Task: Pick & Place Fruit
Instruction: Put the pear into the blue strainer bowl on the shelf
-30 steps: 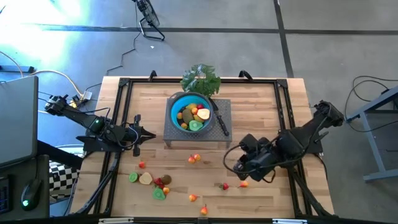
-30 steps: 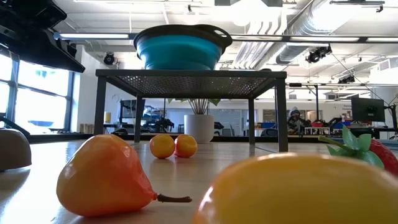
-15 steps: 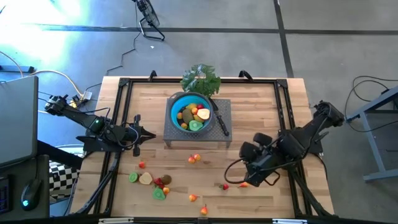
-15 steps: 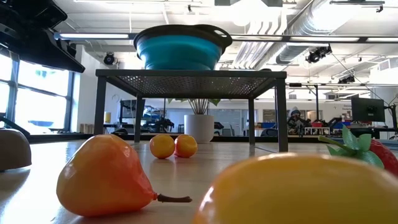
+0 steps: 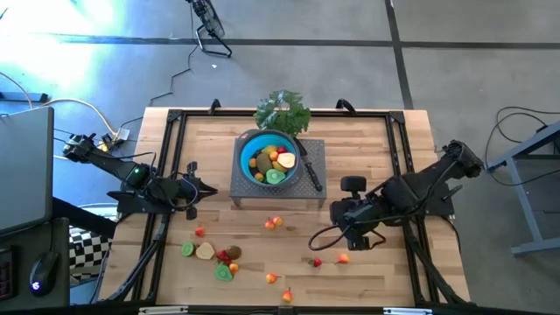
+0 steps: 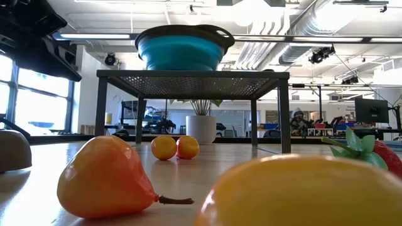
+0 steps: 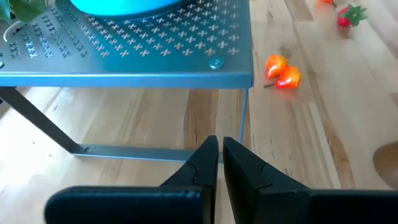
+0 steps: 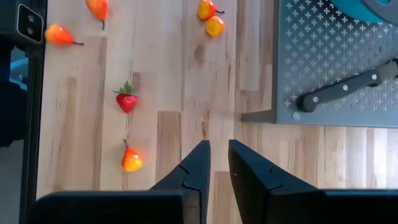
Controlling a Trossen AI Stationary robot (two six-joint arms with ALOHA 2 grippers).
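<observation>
- right hand (image 5: 339, 213) hangs over the counter (image 5: 367, 140), just off the near right corner of the metal rack (image 5: 313, 175). Fingers (image 8: 194, 167) close together with a narrow gap, nothing between them.
- strawberry (image 8: 127, 101) and a small orange-red pear (image 8: 130, 160) lie on the wood just beyond that hand, on its side away from the rack; both apart from it.
- left hand (image 5: 210, 189) parked on the other side of the rack, level with its front edge. Fingers (image 7: 202, 167) pressed together, empty.
- rack carries the blue bowl (image 5: 246, 150), filled with fruit pieces (image 5: 273, 163); black-handled knife (image 5: 310, 171) on the mesh beside the bowl.
- two orange fruits (image 5: 274, 222) just in front of the rack.
- slices cluster (image 5: 210, 254) (green, cream, brown, red) further forward, on the left-hand side of the rack.
- leafy bunch (image 5: 283, 112) behind the rack.
</observation>
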